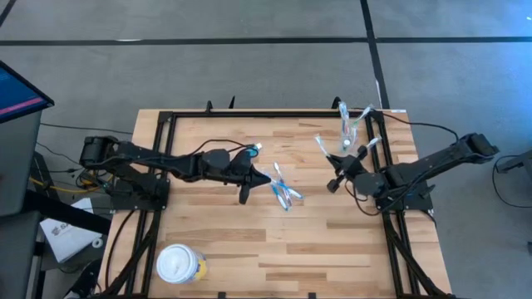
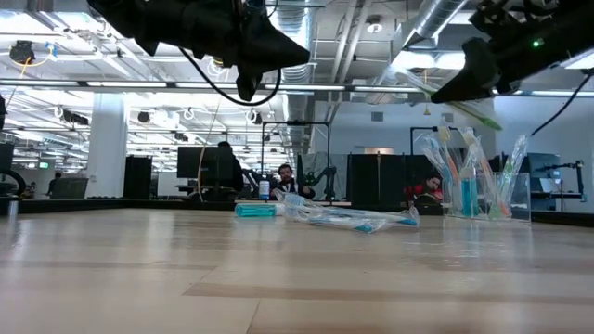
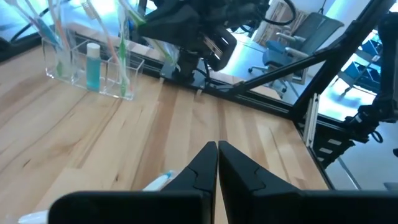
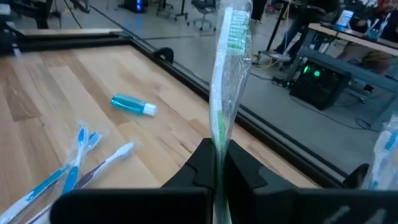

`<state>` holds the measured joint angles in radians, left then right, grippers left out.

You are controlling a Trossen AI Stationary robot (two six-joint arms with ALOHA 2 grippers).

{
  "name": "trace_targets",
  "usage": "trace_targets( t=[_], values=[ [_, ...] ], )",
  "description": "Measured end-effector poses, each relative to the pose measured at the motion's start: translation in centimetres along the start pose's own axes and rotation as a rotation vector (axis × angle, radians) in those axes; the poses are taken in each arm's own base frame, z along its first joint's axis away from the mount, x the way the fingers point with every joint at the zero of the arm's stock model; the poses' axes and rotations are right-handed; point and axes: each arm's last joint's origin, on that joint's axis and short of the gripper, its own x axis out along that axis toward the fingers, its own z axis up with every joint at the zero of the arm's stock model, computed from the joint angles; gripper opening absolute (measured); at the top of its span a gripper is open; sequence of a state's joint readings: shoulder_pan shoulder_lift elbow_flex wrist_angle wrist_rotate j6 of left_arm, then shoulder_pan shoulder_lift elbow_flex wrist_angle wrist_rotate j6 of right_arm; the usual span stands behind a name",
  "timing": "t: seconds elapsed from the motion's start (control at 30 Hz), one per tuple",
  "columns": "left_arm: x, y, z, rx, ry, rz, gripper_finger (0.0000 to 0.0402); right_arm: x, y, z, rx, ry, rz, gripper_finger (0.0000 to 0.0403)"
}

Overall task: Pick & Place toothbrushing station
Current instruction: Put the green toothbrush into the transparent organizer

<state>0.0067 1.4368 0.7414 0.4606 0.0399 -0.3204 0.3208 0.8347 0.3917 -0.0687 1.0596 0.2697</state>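
right gripper [image 4: 219, 163] pinches a wrapped green brush [image 4: 225, 74] by the upper handle, so it could swing and miss the holder [image 1: 353, 133]; left gripper [image 3: 217, 163] shut empty.

Table: light wood butcher-block top [image 1: 249, 249] with a black frame round the edges.
Middle: a loose little pile of wrapped toothbrushes [image 1: 285, 194], blue and white mostly.
Further back: small blue tube [image 1: 253, 150] lying flat.
Far right corner: clear holder [image 1: 356, 126] with brushes standing in it.
Near left edge: white-lidded yellow tub [image 1: 180, 265].
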Motion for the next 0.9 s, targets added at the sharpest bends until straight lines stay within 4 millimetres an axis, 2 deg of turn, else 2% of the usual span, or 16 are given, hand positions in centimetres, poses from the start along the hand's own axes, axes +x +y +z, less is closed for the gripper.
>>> trace_targets(
  t=[0.53, 0.9],
  values=[
    [0.0, -0.6, 0.0, 0.015, -0.025, 0.013, 0.0007, -0.7, -4.1, -1.8, 0.088, -0.137, 0.186, 0.0006],
    [0.0, -0.5, 0.0, 0.015, -0.026, 0.013, 0.0007, -1.3, -6.9, -3.2, 0.135, -0.186, 0.16, 0.0006]
  ],
)
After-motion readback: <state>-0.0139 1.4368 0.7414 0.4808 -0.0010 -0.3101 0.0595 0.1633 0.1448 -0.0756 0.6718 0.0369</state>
